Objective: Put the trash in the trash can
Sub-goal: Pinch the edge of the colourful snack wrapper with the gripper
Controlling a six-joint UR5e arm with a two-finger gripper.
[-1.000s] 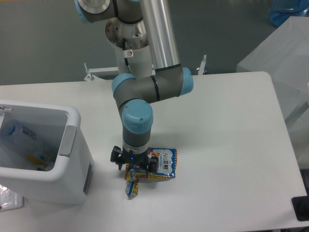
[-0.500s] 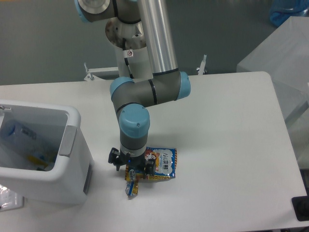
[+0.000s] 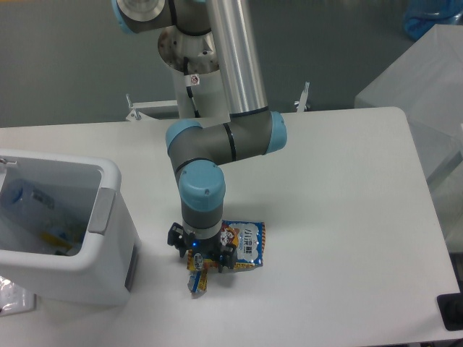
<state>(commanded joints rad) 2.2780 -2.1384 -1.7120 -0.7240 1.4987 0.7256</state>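
White table (image 3: 340, 217) — gripper (image 3: 200, 269) perhaps touching packet (image 3: 246, 242)

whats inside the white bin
Inside the white boxy plastic bin, a clear plastic bottle and something yellow show; the near wall hides the bottom.

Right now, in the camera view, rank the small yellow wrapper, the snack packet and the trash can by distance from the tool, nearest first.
1. Small yellow wrapper, directly beneath the tool.
2. Snack packet, just to the tool's right in the image.
3. Trash can, off to the image's left.
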